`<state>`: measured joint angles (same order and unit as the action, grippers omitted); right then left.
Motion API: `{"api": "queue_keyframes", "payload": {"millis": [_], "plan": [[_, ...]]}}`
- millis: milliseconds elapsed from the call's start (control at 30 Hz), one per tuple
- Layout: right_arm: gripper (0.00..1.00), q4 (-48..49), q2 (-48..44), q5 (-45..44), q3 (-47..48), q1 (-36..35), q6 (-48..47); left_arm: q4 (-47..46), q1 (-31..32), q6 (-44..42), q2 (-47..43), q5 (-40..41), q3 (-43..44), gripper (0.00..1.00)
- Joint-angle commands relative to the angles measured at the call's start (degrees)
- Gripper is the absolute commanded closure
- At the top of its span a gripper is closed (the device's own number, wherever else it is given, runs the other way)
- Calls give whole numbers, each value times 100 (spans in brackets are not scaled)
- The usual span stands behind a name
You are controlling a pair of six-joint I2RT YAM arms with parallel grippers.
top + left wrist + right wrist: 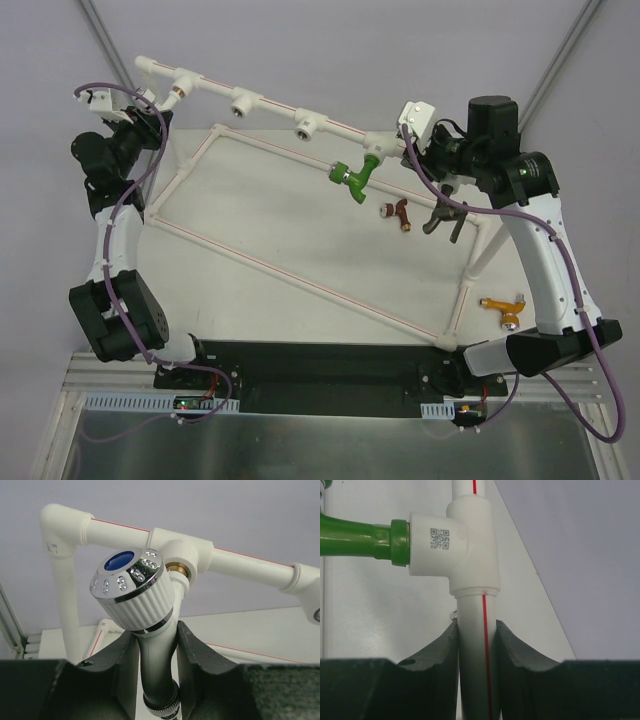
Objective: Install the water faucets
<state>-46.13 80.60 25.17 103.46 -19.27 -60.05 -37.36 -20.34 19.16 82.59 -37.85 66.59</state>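
My left gripper (157,655) is shut on the curved spout of a white faucet (131,587) with a ribbed knob and a blue cap. The faucet's end sits at the brass socket (177,569) of the first tee (184,552) on the pipe frame's top rail. How far it is threaded in is hidden behind the knob. My right gripper (476,655) is shut on the white red-striped pipe (470,680) just below the tee (470,545) that carries the green faucet (360,537). Overhead, the green faucet (352,176) hangs from the rail. Dark red (400,213) and orange (505,306) faucets lie loose; the dark grey one hangs from the rail.
The white pipe frame (300,275) spans the table diagonally, with its raised top rail (270,108) at the back. Two tees (245,103) (308,126) on that rail show bare sockets. A frame leg (482,255) stands near the right arm.
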Motion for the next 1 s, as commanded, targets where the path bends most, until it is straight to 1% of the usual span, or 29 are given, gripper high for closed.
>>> {"api": "queue_keyframes", "payload": {"millis": [0, 133, 300, 367, 467, 500, 567, 667, 767, 800, 900, 967], "plan": [[98, -80, -237, 129, -1, -77, 134, 351, 364, -1456, -120, -636, -111, 100], [98, -72, -246, 120, -19, -86, 134, 703, 460, -1862, -181, -566, -23, 100], [98, -54, -255, 137, -28, -86, 125, 976, 644, -2634, -278, -364, 21, 100], [98, -63, -255, 137, -19, -103, 125, 1142, 724, -2864, -296, -206, 47, 100], [98, -54, -264, 129, -28, -103, 125, 1406, 926, -3487, -339, 118, 30, 100], [98, -63, -255, 129, -28, -104, 125, 1442, 996, -3794, -348, 233, 21, 100], [98, -54, -273, 129, -28, -104, 117, 1530, 1119, -4050, -383, 470, -5, 100], [98, -54, -273, 137, -28, -121, 117, 1609, 1225, -4393, -392, 602, -14, 100], [98, -37, -290, 129, -36, -130, 116, 1723, 1365, -4894, -401, 874, -32, 100], [98, -28, -290, 129, -36, -130, 117, 1732, 1418, -5165, -401, 1075, -49, 100], [98, -19, -299, 137, -36, -139, 117, 1733, 1594, -5553, -445, 1366, -120, 100], [98, -19, -299, 137, -45, -130, 117, 1733, 1664, -5668, -471, 1481, -172, 100]]}}
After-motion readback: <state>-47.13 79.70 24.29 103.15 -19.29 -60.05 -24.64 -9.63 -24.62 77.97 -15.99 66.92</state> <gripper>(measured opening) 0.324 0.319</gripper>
